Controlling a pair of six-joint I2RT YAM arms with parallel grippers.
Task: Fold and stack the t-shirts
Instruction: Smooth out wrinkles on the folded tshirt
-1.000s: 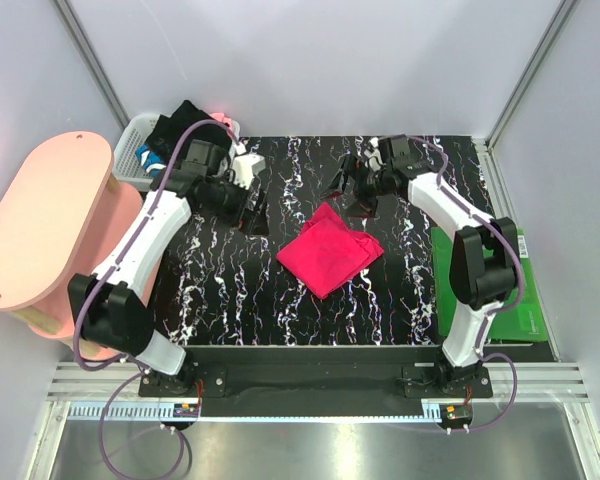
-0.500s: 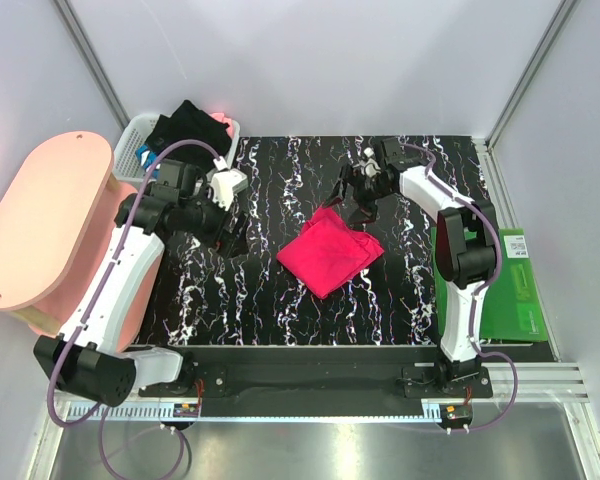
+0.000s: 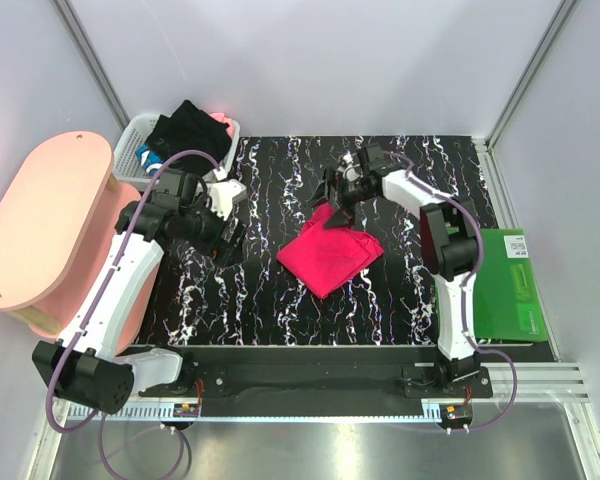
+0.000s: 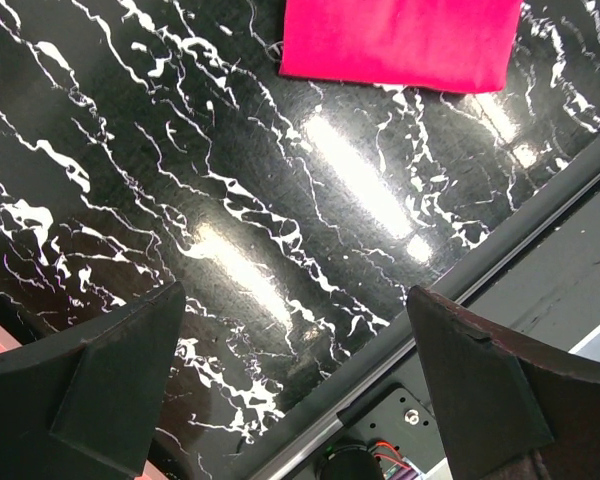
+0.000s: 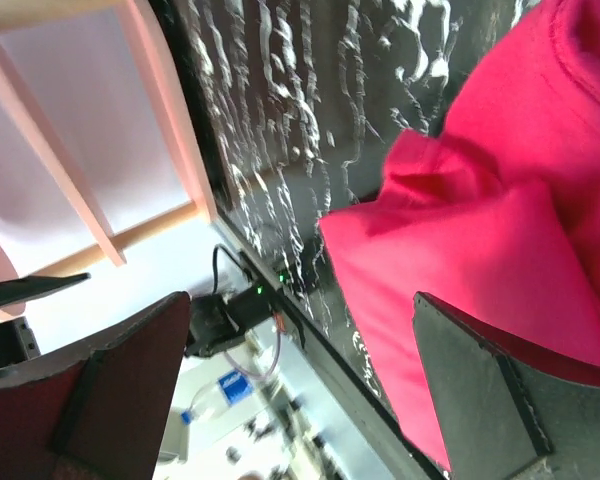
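A folded pinkish-red t-shirt (image 3: 330, 253) lies mid-table; it also shows in the left wrist view (image 4: 400, 40) and fills the right side of the right wrist view (image 5: 500, 230). A black t-shirt (image 3: 185, 126) is heaped in the white basket (image 3: 130, 152) at the far left. My left gripper (image 3: 230, 238) hovers open over bare table, well left of the red shirt, nothing between its fingers (image 4: 110, 390). My right gripper (image 3: 332, 193) stands open just above the red shirt's far corner, one of its fingers (image 5: 510, 400) over the cloth, holding nothing.
A green mat (image 3: 510, 285) lies at the table's right edge. A pink oval stool (image 3: 50, 225) stands beyond the left edge, its legs (image 5: 160, 110) seen from the right wrist. The black marbled table (image 3: 280, 300) ends at a metal rail near the arm bases.
My left gripper has drawn back toward the near left, away from the red shirt. My right gripper has swung left and now hangs over the shirt's far corner. Both stayed open.
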